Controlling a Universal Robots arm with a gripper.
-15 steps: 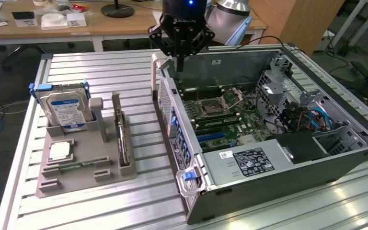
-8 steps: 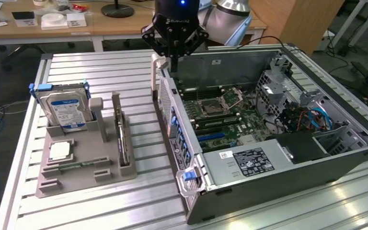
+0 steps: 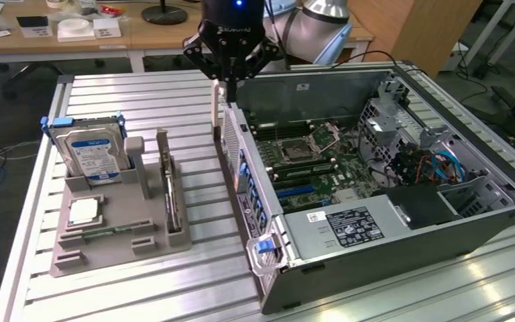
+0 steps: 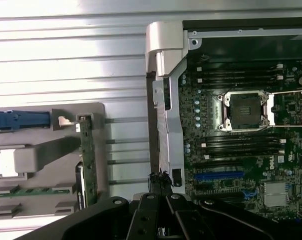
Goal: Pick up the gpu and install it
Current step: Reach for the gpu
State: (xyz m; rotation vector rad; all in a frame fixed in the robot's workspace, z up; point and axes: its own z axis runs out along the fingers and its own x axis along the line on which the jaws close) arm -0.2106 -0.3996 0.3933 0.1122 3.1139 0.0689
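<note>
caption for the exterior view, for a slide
shut gripper above the open computer case, gpu standing in the grey holder on the exterior view's left

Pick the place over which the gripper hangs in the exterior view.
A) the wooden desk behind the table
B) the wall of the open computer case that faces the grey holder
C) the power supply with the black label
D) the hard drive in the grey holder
B: the gripper, shut, hangs over the computer case wall that faces the grey holder, well apart from the hard drive.
</note>
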